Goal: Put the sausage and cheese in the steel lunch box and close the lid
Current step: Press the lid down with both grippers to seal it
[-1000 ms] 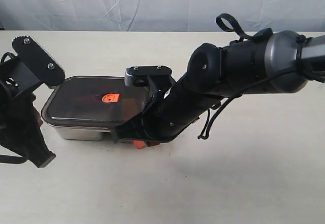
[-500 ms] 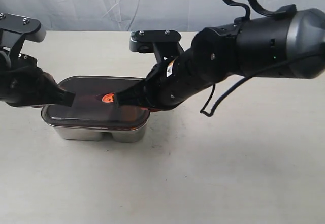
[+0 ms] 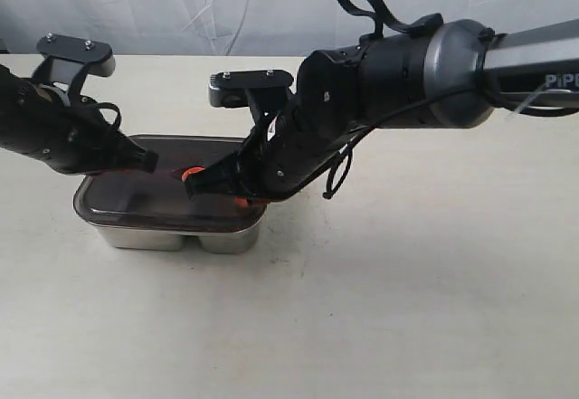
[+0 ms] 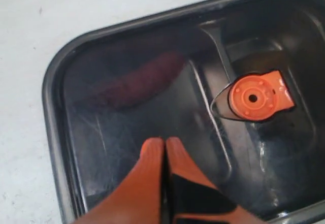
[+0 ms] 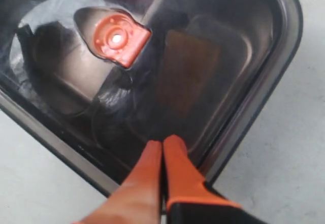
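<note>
The dark tinted lid [image 3: 136, 198] lies on the steel lunch box [image 3: 145, 236], its orange valve [image 3: 191, 174] at the centre. Through the lid in the left wrist view, the sausage [image 4: 144, 79] shows as a dim red shape in one compartment. The cheese [image 5: 185, 76] shows in the right wrist view as a dull orange patch in the other. My left gripper [image 3: 147, 160] is shut, its tips [image 4: 165, 141] over the lid's left part [image 4: 96, 127]. My right gripper [image 3: 195, 190] is shut too, its tips [image 5: 162, 144] over the lid [image 5: 218, 26] near its right edge.
The box stands on a beige table [image 3: 407, 308] with a white cloth backdrop [image 3: 226, 5] behind it. The bulky right arm [image 3: 407, 73] reaches across the middle, with a black cable loop [image 3: 362, 5] on top.
Both arms have swung in over the box. The left gripper came from off the box's left side, and the right gripper rose from the box's front edge onto the lid.
</note>
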You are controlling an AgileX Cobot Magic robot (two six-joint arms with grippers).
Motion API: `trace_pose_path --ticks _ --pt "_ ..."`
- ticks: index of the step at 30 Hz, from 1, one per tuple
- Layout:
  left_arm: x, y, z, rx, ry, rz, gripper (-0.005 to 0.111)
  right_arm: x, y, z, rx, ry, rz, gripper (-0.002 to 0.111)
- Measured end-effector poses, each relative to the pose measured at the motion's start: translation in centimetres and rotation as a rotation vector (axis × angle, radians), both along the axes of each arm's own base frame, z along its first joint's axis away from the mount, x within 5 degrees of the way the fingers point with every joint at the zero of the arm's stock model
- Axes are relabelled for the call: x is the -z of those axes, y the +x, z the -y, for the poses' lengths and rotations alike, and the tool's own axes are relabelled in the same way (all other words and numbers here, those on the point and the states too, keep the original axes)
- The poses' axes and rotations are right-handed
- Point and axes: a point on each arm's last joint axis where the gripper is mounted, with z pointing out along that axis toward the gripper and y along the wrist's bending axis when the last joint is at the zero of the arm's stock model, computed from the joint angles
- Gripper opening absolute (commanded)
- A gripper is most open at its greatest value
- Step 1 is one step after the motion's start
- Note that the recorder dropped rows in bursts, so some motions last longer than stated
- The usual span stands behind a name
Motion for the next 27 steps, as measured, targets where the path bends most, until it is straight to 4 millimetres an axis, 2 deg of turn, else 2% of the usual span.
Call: trace_pose_path --ticks 4,6,17,27 --pt "2.0 0.4 0.1 0.003 0.019 -0.069 0.000 0.4 0.0 -0.1 0.003 -0.006 -0.011 -0.001" --pt "2.3 0.6 0.2 0.003 0.021 -0.076 0.000 0.5 0.1 -0.1 0.003 -0.007 -0.012 -0.001" --pt "2.4 0.7 0.2 0.007 0.027 -0.079 0.000 1.4 0.2 -0.4 0.012 -0.015 -0.032 -0.001" --pt "2.2 0.4 -0.1 -0.046 0.046 -0.197 0.000 1.7 0.3 -0.6 0.019 -0.012 -0.045 -0.001"
